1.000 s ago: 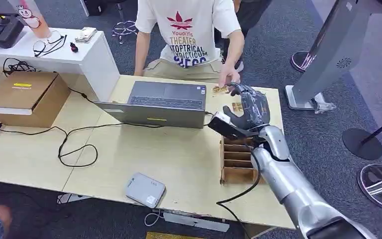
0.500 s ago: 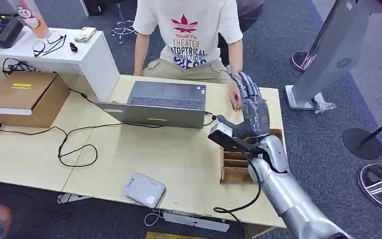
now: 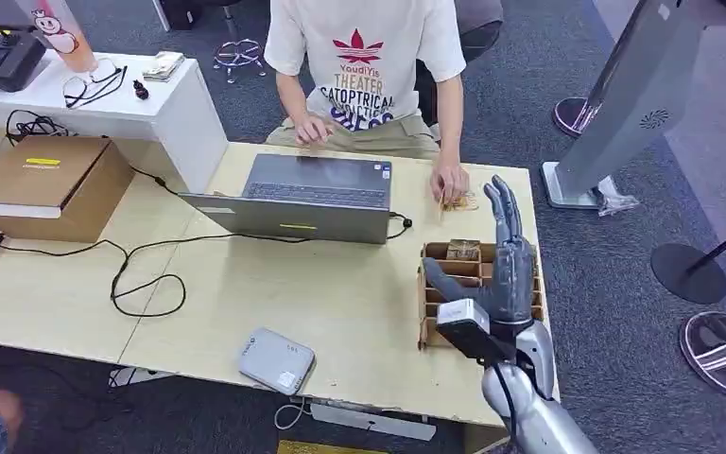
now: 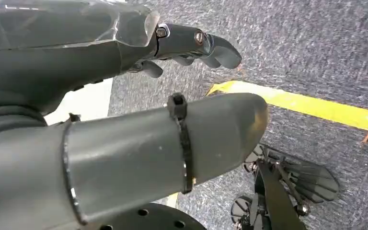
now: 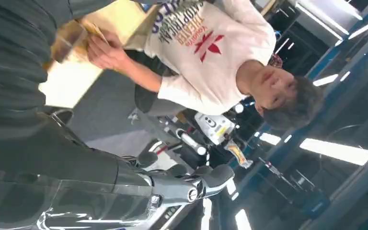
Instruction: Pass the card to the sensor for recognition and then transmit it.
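The right robot hand [image 3: 503,274] hovers over the wooden slotted rack [image 3: 432,312] at the right end of the bench [image 3: 340,293], its fingers [image 3: 505,203] straight, spread and pointing toward the person [image 3: 369,57] seated at the far side; it holds nothing. The card [image 3: 461,200] lies on the bench under the person's hand [image 3: 448,180], beside the right end of the open laptop [image 3: 307,199] and just beyond the rack; another small brown item sits in the rack's far slot [image 3: 463,250]. The flat grey sensor [image 3: 276,360] rests near the bench's near edge, well apart from the card, with a black cable [image 3: 142,274] looping across the bench to its left. In the left wrist view the left robot hand [image 4: 124,110] hangs over grey carpet with a yellow line [image 4: 316,108]; its fingers [image 4: 196,45] are extended and hold nothing.
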